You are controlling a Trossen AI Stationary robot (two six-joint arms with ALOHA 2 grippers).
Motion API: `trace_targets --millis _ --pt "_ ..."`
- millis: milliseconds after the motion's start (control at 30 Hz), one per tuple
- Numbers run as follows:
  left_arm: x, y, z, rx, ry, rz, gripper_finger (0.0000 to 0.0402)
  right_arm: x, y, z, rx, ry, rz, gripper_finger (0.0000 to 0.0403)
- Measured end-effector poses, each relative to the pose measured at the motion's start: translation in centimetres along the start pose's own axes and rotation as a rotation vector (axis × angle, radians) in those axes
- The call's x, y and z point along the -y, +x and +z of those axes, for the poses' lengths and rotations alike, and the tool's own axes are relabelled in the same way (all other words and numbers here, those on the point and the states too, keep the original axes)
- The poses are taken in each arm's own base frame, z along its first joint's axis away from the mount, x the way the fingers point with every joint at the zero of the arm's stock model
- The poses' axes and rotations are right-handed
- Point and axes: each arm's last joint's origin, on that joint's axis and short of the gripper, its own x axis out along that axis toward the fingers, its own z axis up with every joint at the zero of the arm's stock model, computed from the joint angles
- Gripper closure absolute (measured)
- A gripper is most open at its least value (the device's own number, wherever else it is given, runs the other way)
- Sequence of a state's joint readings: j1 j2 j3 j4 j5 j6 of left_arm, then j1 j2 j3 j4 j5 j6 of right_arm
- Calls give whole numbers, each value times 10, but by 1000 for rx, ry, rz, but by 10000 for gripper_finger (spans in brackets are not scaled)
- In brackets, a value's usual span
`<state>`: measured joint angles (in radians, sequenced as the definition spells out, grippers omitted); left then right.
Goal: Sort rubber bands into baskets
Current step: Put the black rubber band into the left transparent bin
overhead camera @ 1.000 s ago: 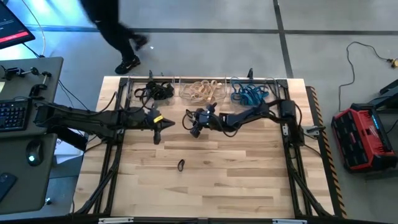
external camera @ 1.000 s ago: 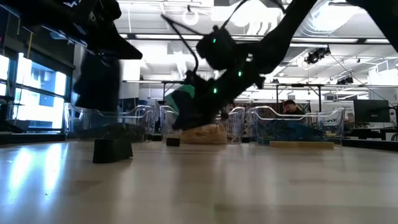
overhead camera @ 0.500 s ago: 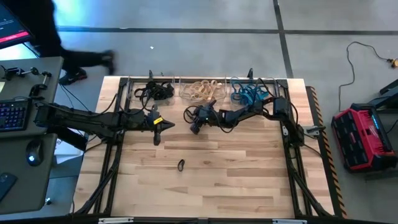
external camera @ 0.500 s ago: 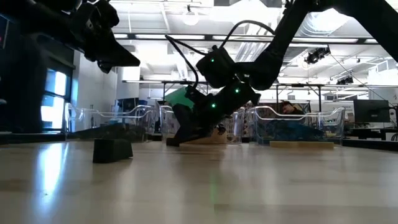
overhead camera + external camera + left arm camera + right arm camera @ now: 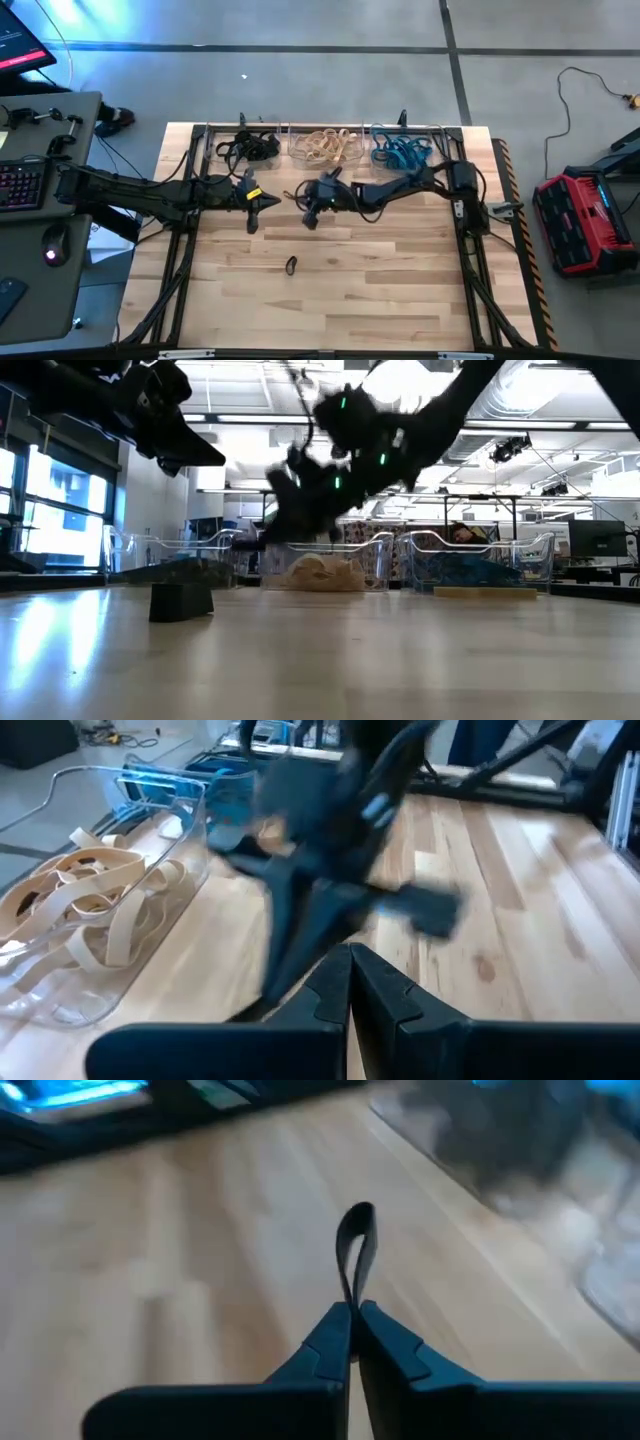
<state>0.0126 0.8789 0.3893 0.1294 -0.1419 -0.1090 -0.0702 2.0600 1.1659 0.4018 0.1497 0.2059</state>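
Note:
Three clear baskets stand along the far edge. The left one (image 5: 250, 147) holds black rubber bands, the middle one (image 5: 325, 147) tan ones and the right one (image 5: 402, 152) blue ones. My right gripper (image 5: 310, 216) hangs above the table in front of the middle basket, shut on a black rubber band (image 5: 357, 1250). My left gripper (image 5: 263, 203) waits shut to its left, also above the table. Another black band (image 5: 291, 265) lies flat on the table nearer the front. My right gripper pinches one end of the black band's loop (image 5: 353, 1298) between its two fingertips. The rest of the loop sticks out past the fingertips as a narrow oval. The fingers slant downward, and the band is clear of the wood.
The arms' frames and black cables run along the table's left and right sides. Bare wood fills the table's near half around the loose band. A desk with a keyboard (image 5: 25, 180) stands left of the table.
My right gripper has risen off the tabletop in front of the middle basket, where its fingertips stood a second ago, and has tipped up. A person walking behind the table's far left corner has moved left, partly out of the high view.

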Motion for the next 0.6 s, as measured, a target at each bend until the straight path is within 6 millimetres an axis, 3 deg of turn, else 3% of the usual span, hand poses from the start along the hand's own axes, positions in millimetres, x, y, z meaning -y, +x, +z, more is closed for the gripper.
trace_targets --millis 267,600 --pt "2 1 -2 -23 36 -58 355 -41 -36 31 121 -121 40 401" --pt "12 5 -7 -58 58 -134 251 -58 -49 38 169 -185 55 402"
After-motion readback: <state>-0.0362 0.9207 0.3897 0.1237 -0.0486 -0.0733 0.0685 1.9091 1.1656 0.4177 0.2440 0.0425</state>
